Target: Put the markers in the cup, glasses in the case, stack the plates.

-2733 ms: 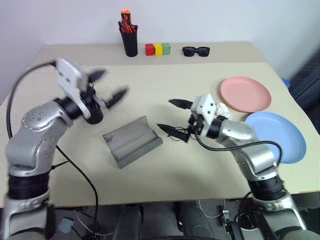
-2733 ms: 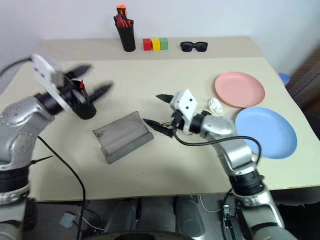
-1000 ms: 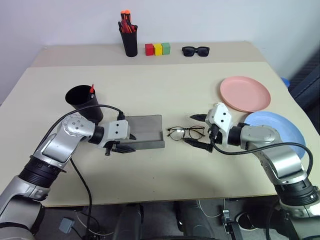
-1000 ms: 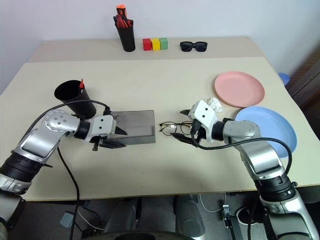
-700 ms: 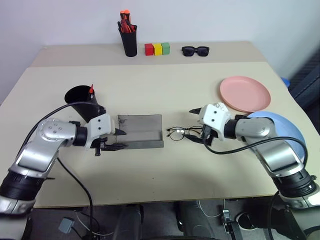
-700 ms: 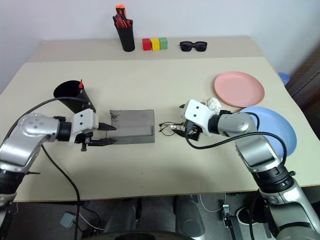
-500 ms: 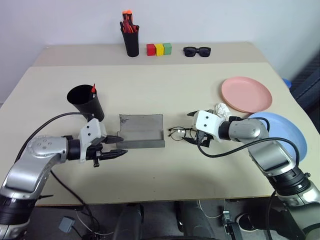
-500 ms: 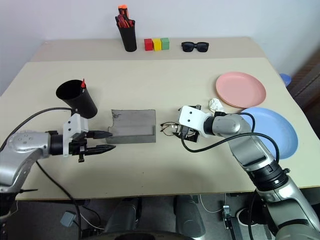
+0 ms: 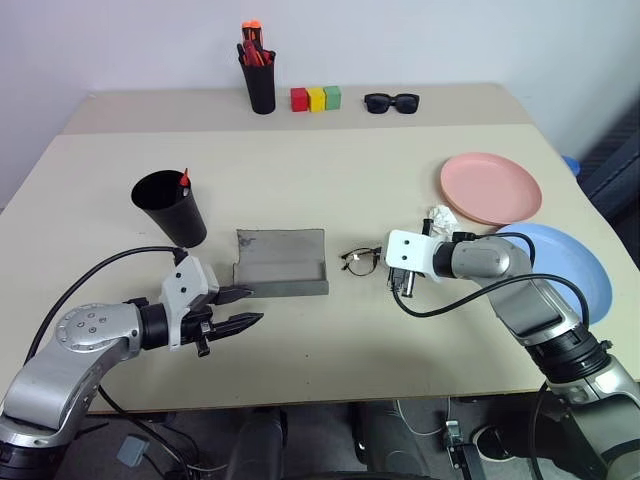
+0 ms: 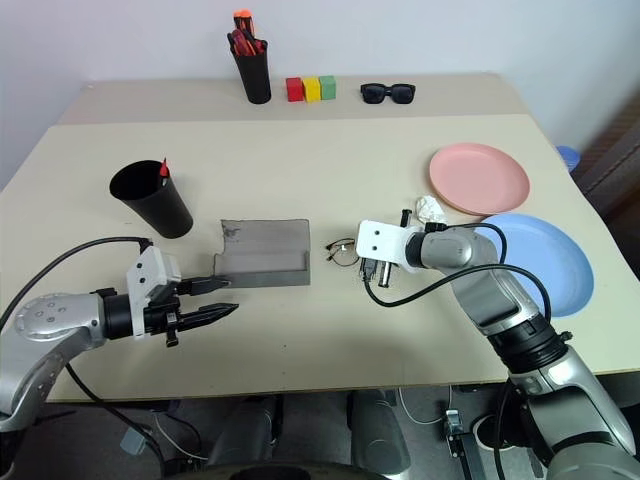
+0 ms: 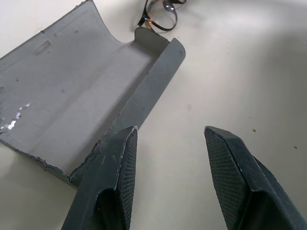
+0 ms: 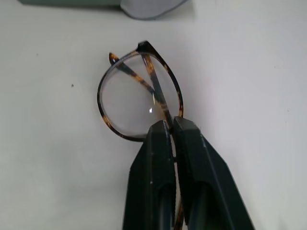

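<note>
Black fingers of the left gripper (image 9: 238, 308) stand spread apart at about seven o'clock on the table (image 9: 320, 345), just beside the near corner of the case (image 9: 282, 262), holding nothing; the right gripper (image 12: 171, 125) is pressed together on the rim of the glasses (image 12: 139, 98), which lie just at three o'clock from the grey case, its flap open and flat; to do this step well, I think the right arm should lift the glasses gently, keep them level, and lay them into the open case while the left stays near to steady it; farther off, the cup (image 9: 170, 207) holds a red-tipped marker (image 9: 184, 181) at ten o'clock; the pink plate (image 9: 491, 187) and blue plate (image 9: 570, 270) sit apart at two o'clock, not stacked.
</note>
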`<state>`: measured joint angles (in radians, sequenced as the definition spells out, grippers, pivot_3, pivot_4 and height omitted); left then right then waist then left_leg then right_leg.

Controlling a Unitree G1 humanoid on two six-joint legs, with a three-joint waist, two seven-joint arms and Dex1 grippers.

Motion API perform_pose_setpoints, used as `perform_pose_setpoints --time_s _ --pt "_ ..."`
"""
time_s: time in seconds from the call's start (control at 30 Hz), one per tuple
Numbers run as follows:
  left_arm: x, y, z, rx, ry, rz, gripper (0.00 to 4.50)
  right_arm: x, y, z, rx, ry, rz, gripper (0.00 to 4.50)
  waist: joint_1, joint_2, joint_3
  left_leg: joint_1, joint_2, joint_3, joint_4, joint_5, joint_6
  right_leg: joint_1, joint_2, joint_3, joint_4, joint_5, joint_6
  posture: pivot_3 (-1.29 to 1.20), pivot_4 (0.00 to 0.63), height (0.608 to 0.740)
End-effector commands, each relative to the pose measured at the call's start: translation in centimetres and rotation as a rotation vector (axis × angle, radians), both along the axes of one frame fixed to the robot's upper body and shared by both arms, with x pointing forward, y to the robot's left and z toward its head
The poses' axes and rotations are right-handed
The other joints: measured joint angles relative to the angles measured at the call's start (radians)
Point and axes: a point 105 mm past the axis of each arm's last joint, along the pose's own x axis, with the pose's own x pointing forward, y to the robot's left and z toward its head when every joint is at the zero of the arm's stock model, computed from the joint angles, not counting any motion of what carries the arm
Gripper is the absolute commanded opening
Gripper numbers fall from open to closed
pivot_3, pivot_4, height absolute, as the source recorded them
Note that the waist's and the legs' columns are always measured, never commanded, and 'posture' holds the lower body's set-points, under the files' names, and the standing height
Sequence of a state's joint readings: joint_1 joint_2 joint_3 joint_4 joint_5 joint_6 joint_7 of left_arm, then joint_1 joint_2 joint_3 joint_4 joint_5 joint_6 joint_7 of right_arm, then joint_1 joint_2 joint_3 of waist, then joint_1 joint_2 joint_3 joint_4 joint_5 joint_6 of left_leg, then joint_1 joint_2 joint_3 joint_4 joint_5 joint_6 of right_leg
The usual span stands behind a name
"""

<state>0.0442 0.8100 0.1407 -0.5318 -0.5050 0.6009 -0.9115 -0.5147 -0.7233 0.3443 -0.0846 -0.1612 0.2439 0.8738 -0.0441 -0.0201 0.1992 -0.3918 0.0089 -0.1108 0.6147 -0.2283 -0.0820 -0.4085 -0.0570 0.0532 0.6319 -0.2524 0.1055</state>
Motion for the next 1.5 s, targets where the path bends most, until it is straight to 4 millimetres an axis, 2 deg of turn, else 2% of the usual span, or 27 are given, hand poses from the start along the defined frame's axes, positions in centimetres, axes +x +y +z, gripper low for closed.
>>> perform_pose_setpoints --time_s 0.03,0.2,0.23,0.3,0.47,0.77,0.9,0.93,0.97,1.1,1.13,1.33,1.43,1.5 --pt "-0.1 0.1 1.0 -0.018 -0.044 0.008 2.26 0.2 0.3 1.0 -0.009 -0.048 0.024 0.03 0.0 0.0 0.0 0.0 0.0 0.0 0.0 0.0 0.0 0.0 0.0 0.0 0.0 0.0 0.0 0.0 0.15 0.74" --pt "-0.1 0.6 0.5 -0.014 -0.041 0.034 2.26 -0.1 0.4 1.9 0.007 -0.044 0.043 0.03 0.0 0.0 0.0 0.0 0.0 0.0 0.0 0.0 0.0 0.0 0.0 0.0 0.0 0.0 0.0 0.0 0.15 0.74" --pt "-0.1 0.6 0.5 -0.015 -0.041 0.035 2.26 -0.2 0.4 2.1 -0.001 -0.048 0.052 0.26 0.0 0.0 0.0 0.0 0.0 0.0 0.0 0.0 0.0 0.0 0.0 0.0 0.0 0.0 0.0 0.0 0.15 0.74" --pt "-0.2 0.4 0.5 -0.015 -0.041 0.026 2.26 -0.4 0.3 2.6 -0.017 -0.068 0.069 0.85 0.001 0.0 0.0 0.0 0.0 0.0 0.0 0.0 0.0 0.0 0.0 0.0 0.0 0.0 0.0 0.0 0.15 0.74" --pt "-0.8 -0.5 0.3 -0.017 -0.03 -0.012 2.26 0.1 0.3 3.5 -0.049 -0.13 0.074 3.42 0.0 0.0 0.0 0.0 0.0 0.0 0.0 0.0 0.0 0.0 0.0 0.0 0.0 0.0 0.0 0.0 0.15 0.74" --pt "-0.5 -1.2 0.7 -0.069 -0.08 -0.006 2.26 1.3 -0.4 2.1 -0.14 -0.165 0.076 3.42 0.001 0.0 0.0 0.0 0.0 0.0 0.0 0.0 0.0 0.0 0.0 0.0 0.0 0.0 0.0 0.0 0.15 0.74" --pt "-0.7 -1.2 0.4 -0.052 -0.083 -0.005 2.26 1.8 -0.3 1.8 -0.152 -0.182 0.082 3.42 -0.001 0.0 0.0 0.0 0.0 0.0 0.0 0.0 0.0 0.0 0.0 0.0 0.0 0.0 0.0 0.0 0.15 0.74" --pt "-0.8 -1.2 0.3 -0.051 -0.083 -0.004 2.26 1.9 -0.3 1.7 -0.152 -0.182 0.085 2.87 -0.002 0.0 0.0 0.0 0.0 0.0 0.0 0.0 0.0 0.0 0.0 0.0 0.0 0.0 0.0 0.0 0.15 0.74" --pt "-0.8 -1.2 0.2 -0.05 -0.083 -0.004 2.26 1.8 -0.2 1.7 -0.151 -0.181 0.088 2.53 -0.001 0.0 0.0 0.0 0.0 0.0 0.0 0.0 0.0 0.0 0.0 0.0 0.0 0.0 0.0 0.0 0.15 0.74" --pt "-0.9 -1.1 0.1 -0.043 -0.083 -0.003 2.26 1.7 0.0 1.3 -0.155 -0.178 0.102 0.41 0.0 0.0 0.0 0.0 0.0 0.0 0.0 0.0 0.0 0.0 0.0 0.0 0.0 0.0 0.0 0.0 0.15 0.74" --pt "-0.9 -1.1 0.0 -0.04 -0.083 -0.002 2.26 1.7 0.0 1.3 -0.154 -0.178 0.104 0.08 0.0 0.0 0.0 0.0 0.0 0.0 0.0 0.0 0.0 0.0 0.0 0.0 0.0 0.0 0.0 0.0 0.15 0.74" --pt "-0.8 -0.9 -0.1 -0.036 -0.084 0.003 2.26 1.7 0.0 1.8 -0.146 -0.199 0.096 0.08 0.0 0.0 0.0 0.001 0.0 0.0 0.0 0.0 0.0 0.001 0.0 0.0 0.0 0.0 0.0 0.0 0.15 0.74" --pt "-0.5 -0.3 -0.1 -0.027 -0.1 0.032 2.26 1.4 0.3 3.0 -0.099 -0.198 0.088 0.08 0.0 0.0 0.0 0.001 0.0 0.0 0.0 0.0 0.0 0.001 0.0 0.0 0.0 0.0 0.0 0.0 0.15 0.74" --pt "0.1 0.8 0.1 -0.022 -0.119 0.093 2.26 0.8 0.9 4.1 -0.052 -0.184 0.09 0.08 0.0 0.0 0.0 0.001 0.0 0.0 0.0 0.0 0.0 0.001 0.0 0.0 0.0 0.0 0.0 0.0 0.15 0.74"
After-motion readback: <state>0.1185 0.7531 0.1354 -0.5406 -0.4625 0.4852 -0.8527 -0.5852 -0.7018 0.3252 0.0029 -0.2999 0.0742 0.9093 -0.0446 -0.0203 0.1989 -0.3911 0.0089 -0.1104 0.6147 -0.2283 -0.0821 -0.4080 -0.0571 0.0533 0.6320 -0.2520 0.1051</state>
